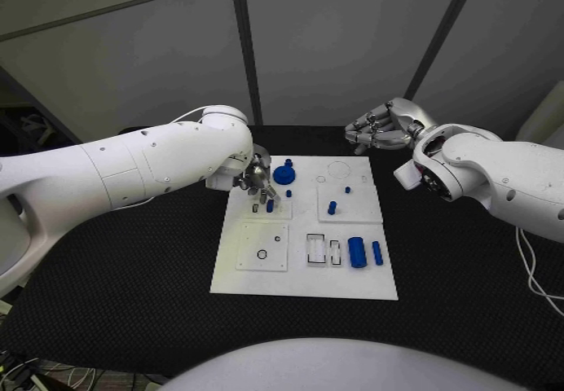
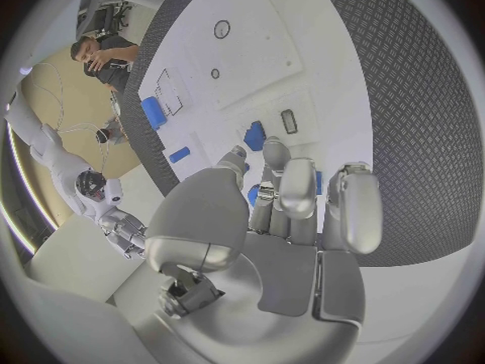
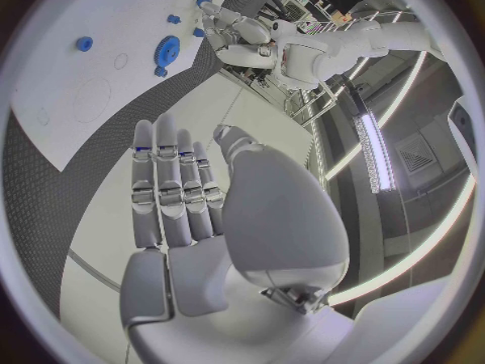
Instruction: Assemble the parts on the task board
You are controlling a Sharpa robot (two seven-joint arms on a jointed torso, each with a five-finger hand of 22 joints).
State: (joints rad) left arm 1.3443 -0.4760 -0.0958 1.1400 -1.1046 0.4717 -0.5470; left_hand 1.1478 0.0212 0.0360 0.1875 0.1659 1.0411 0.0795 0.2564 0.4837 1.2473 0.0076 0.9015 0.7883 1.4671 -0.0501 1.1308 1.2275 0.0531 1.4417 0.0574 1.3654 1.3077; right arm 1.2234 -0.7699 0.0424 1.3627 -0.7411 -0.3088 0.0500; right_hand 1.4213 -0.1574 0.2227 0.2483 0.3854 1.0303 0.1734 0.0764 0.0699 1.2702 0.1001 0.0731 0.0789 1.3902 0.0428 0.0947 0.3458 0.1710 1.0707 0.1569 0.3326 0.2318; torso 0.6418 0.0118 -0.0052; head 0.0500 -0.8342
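Note:
The white task board (image 1: 241, 277) lies in the middle of the black table. On its far part stand a blue gear (image 1: 284, 173) and several small blue pegs, one (image 1: 332, 208) near the centre. Two blue cylinders (image 1: 356, 252) lie at the near right beside empty slots. My left hand (image 1: 255, 181) hovers over the far left of the board, fingertips pointing down beside the gear. In the left wrist view its fingers (image 2: 293, 186) are close together with blue showing behind them; whether anything is held is unclear. A blue peg (image 2: 255, 135) stands just beyond them. My right hand (image 1: 382, 126) is raised past the board's far right corner and holds nothing.
The near left panel (image 1: 261, 248) carries round holes. A dark slot (image 2: 289, 121) lies next to the peg by my left fingertips. Black table (image 1: 470, 277) surrounds the board on all sides. The right wrist view shows the gear (image 3: 168, 48) and the board's far edge (image 3: 61, 129).

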